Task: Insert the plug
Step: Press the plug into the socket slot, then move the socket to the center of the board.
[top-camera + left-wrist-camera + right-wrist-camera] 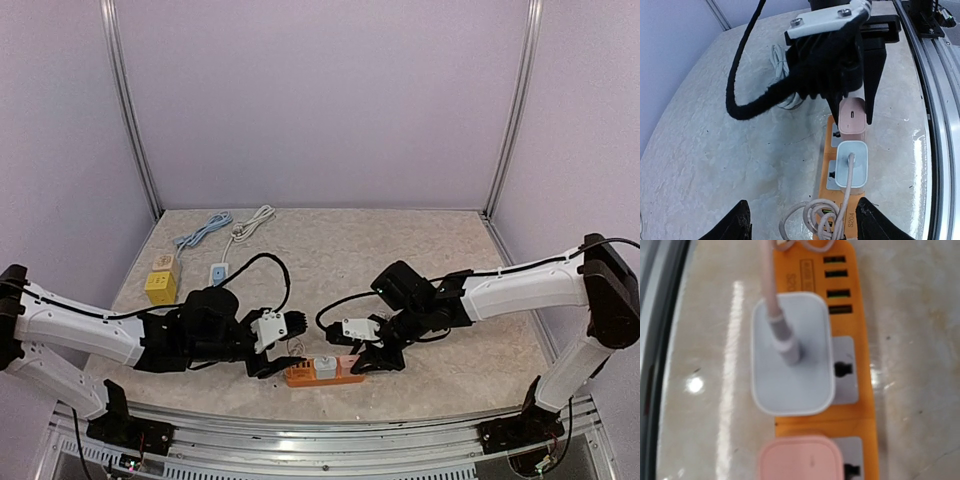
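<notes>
An orange power strip (pixel 325 377) lies near the table's front edge, seen close in both wrist views (pixel 829 165) (pixel 862 405). A white plug (pixel 852 162) (pixel 792 360) with a pale cable sits in its middle socket. Right beside it a pink plug (pixel 853 127) (pixel 800 457) stands on the strip. My right gripper (pixel 853 119) (pixel 372 362) is shut on the pink plug from above, one black finger on each side. My left gripper (pixel 805 222) (pixel 285 365) is open, its fingertips (pixel 737 222) straddling the strip's end and the coiled cable (pixel 825 212) without touching them.
A yellow block (pixel 160 287) and a beige cube (pixel 166 263) stand at the left. A blue cable (pixel 205 230) and a white cable (pixel 245 232) lie at the back left. A thick black cable (pixel 747 95) loops over the table. A metal rail (pixel 935 115) runs along the near edge.
</notes>
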Robot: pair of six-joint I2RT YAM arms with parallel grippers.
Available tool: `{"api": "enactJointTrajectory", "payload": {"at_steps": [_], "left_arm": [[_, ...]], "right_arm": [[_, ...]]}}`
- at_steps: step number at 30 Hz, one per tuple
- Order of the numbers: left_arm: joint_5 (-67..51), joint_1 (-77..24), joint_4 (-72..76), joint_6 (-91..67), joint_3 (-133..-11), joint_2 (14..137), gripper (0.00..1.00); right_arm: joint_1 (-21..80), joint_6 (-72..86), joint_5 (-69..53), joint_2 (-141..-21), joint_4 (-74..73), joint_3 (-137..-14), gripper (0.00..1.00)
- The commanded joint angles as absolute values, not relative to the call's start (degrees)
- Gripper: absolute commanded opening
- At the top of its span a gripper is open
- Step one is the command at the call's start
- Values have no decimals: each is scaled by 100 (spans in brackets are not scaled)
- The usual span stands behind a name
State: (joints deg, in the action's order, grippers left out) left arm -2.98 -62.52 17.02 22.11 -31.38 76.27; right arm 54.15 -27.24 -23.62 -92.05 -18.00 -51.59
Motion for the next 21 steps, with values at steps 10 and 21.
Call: {"api": "enactJointTrajectory", "payload": {"at_steps": [10, 21], "left_arm": [[736, -6081, 1924, 1754, -2661, 6341, 74], [769, -5914, 1619, 1482, -2370, 5305, 75]], "right_arm": [[5226, -2180, -1376, -9721, -1182, -5294, 0], [4820, -2307, -1243, -10597, -960, -6224, 0]]}}
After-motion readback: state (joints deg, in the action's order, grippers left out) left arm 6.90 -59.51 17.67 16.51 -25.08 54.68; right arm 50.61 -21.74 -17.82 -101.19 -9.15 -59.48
